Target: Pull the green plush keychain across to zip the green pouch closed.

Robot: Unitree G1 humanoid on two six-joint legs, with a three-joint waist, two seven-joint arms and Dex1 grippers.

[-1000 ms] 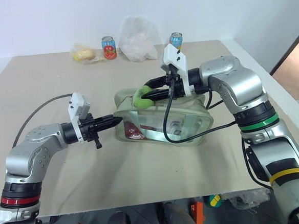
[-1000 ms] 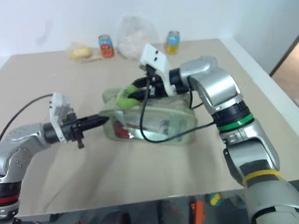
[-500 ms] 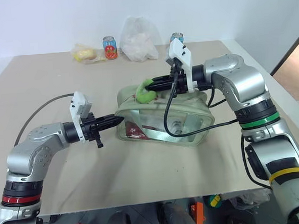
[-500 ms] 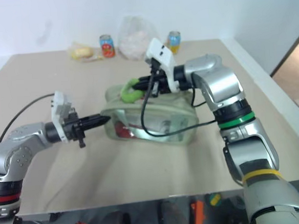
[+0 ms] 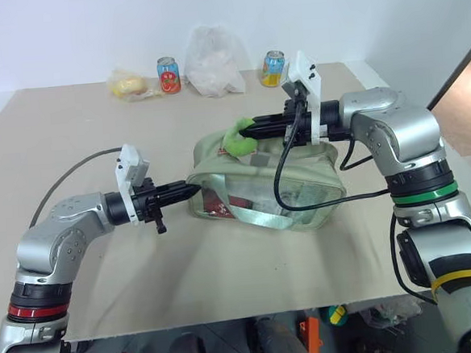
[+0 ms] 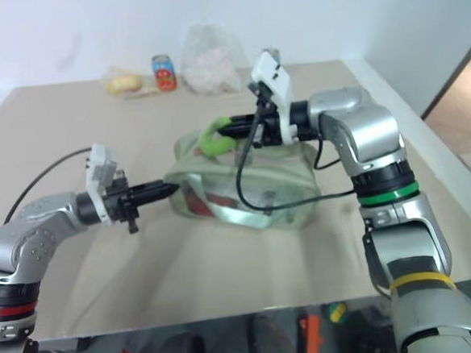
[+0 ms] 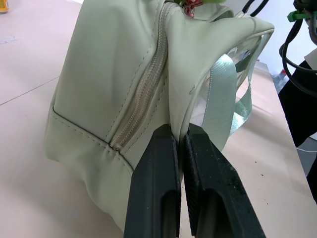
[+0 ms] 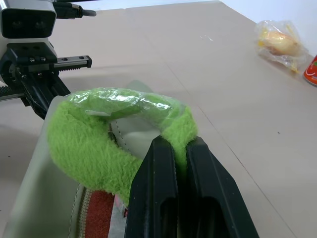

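The green pouch (image 5: 310,181) lies on its side in the middle of the table, its clear front panel showing red and silvery contents. My left gripper (image 5: 190,192) is shut on the fabric at the pouch's left end, beside the zipper (image 7: 143,94) and a pale strap (image 7: 220,94). The green plush keychain (image 5: 235,141), a lime fuzzy ring, stands above the top of the pouch. My right gripper (image 5: 245,130) reaches in from the right and is shut on it; the wrist view has its fingers (image 8: 161,173) pinching the fuzzy ring (image 8: 94,144).
At the table's far edge stand a red can (image 5: 168,74), an orange and blue can (image 5: 274,67), a white plastic bag (image 5: 214,58) and a clear bag with something yellow (image 5: 130,85). A black cable (image 5: 277,183) from the right wrist hangs across the pouch's front. Bare table (image 5: 226,274) lies nearer me.
My right gripper has closed on the keychain and drawn it to the right and slightly up along the pouch's top. The left gripper has kept its hold on the left end.
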